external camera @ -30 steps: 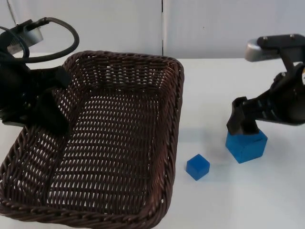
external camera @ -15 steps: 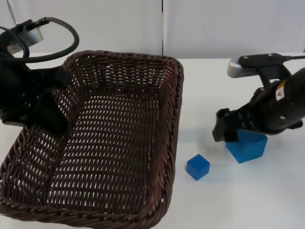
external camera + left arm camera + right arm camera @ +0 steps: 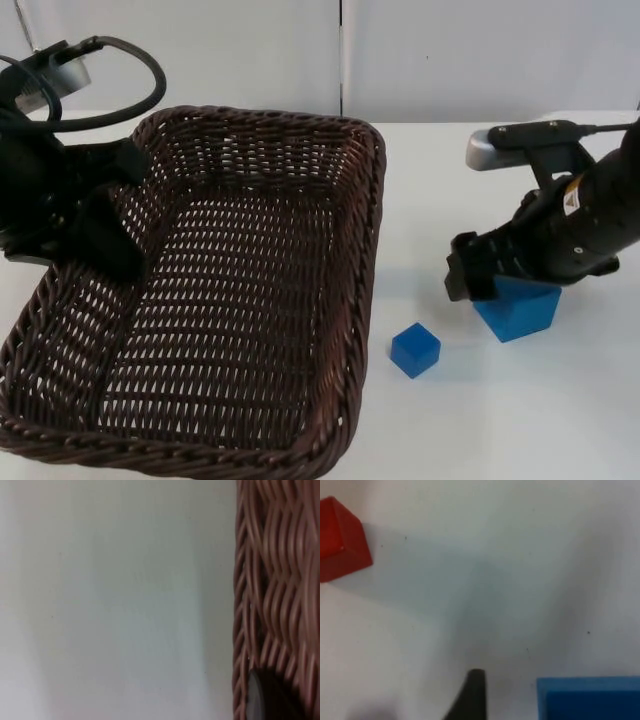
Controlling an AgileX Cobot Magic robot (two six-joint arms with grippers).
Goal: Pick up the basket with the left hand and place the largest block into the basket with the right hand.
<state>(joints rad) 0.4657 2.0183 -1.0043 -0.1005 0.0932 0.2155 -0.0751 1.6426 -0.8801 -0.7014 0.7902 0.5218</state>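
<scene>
White table meets grey wall; left tool pinches basket, right tool's spread unclear.

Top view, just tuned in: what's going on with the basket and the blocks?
The left end effector is at the left rim of the wicker basket. The right end effector is down at the big blue block, which sits on the table right of the basket. A small blue block lies between the two, untouched. The right wrist view also shows a red block on the table. Nothing is in the basket yet.
</scene>
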